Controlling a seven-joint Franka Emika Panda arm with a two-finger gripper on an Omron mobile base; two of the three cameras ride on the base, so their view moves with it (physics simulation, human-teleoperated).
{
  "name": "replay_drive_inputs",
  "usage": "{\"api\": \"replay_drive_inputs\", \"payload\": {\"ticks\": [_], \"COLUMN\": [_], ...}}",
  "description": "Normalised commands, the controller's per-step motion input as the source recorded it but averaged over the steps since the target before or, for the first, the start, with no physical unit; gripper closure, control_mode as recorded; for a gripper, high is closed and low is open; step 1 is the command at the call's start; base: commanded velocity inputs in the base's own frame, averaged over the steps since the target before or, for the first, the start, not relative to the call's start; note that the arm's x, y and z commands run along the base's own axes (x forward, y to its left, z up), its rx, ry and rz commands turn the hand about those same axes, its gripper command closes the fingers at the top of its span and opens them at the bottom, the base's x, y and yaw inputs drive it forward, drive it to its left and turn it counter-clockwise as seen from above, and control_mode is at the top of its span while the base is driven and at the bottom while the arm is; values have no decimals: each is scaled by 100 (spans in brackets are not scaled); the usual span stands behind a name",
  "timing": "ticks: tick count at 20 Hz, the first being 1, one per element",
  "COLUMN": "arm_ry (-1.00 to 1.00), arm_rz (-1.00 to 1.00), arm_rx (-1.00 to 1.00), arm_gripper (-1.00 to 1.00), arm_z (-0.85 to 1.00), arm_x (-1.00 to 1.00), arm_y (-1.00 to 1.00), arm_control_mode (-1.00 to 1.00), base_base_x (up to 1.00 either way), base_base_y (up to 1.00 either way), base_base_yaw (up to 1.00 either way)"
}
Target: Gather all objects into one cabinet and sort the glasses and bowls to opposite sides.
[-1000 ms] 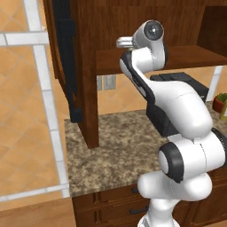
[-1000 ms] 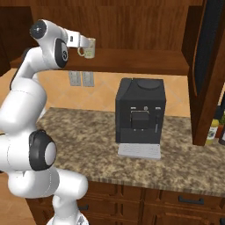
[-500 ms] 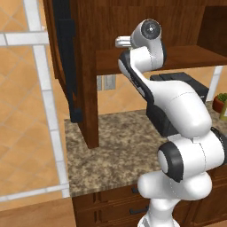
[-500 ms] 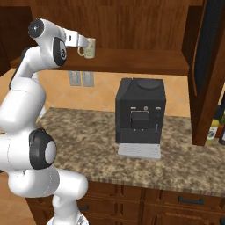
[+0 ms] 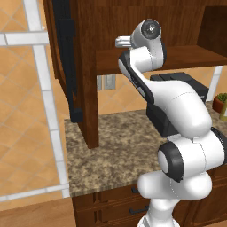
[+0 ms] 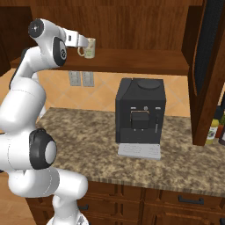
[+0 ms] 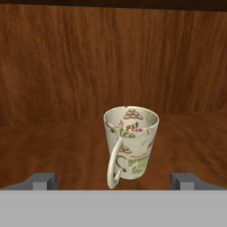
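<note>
Mug (image 7: 130, 142): cream, printed pattern, handle toward the camera in the hand view. It stands upright on the cabinet shelf (image 7: 53, 146), near the back wall.

Gripper (image 6: 85, 45) sits right at the mug in the right base view. In the hand view the fingertips (image 7: 42, 181) are spread wide, one on each side of the mug and clear of it. So the jaws are open and hold nothing; the mug looks released, or not yet grasped.

Arm reaches up from the base to shelf level. Below it, a black coffee machine (image 6: 139, 115) stands on the granite counter (image 6: 88, 132). The cabinet door (image 5: 66, 57) hangs open at left in the left base view.

Progress, as a judgement: one cup is on the shelf. No bowl or other cups can be seen on the visible shelf, so most of the gathering and all the sorting look left to do.
</note>
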Motion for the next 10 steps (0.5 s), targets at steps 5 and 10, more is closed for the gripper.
{"api": "replay_drive_inputs", "payload": {"ticks": [5, 10], "arm_ry": [0, 0], "arm_rz": [-1, -10], "arm_rx": [0, 0], "arm_gripper": [-100, -100], "arm_z": [0, 0], "arm_x": [3, 7], "arm_y": [0, 0], "arm_control_mode": [-100, -100], "base_base_x": [0, 0], "base_base_y": [0, 0], "base_base_yaw": [0, 0]}}
